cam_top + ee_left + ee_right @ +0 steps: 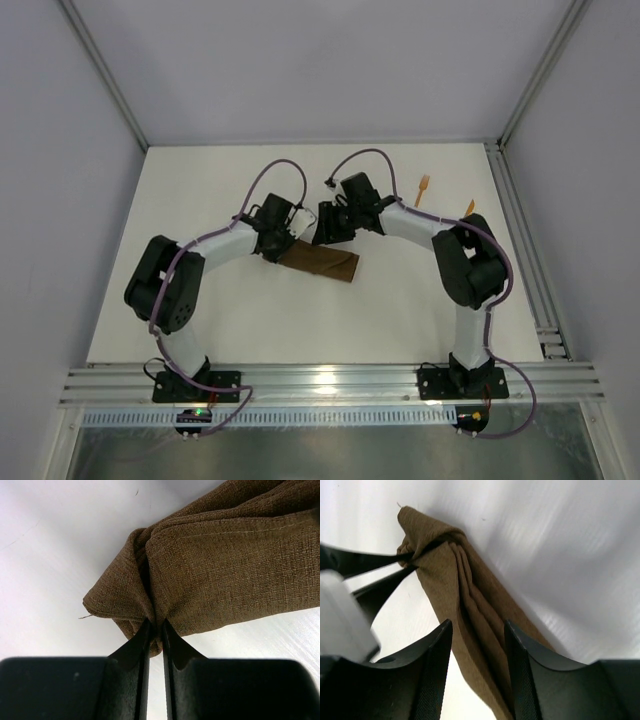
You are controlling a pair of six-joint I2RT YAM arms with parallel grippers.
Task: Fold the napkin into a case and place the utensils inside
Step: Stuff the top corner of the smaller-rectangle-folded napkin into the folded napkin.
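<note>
The left gripper (pixel 156 622) pinches a dark brown folded cloth strip (pixel 325 262) at mid-table.
Only wrist views show the bunched left end pinched and the right gripper (pixel 477 625) spread astride; overhead, the strip runs left to right, right end nearer.

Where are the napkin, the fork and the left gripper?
napkin (pixel 322 263): top view, middle of the folded strip.
fork (pixel 421 190): top view, mid-length.
left gripper (pixel 156 624): left wrist view, between fingertips pinching the napkin.

Your white table (pixel 300 320) sits boxed in by pale grey walls (pixel 300 60), aluminium rails (pixel 330 382) lining its near and right edges.
</note>
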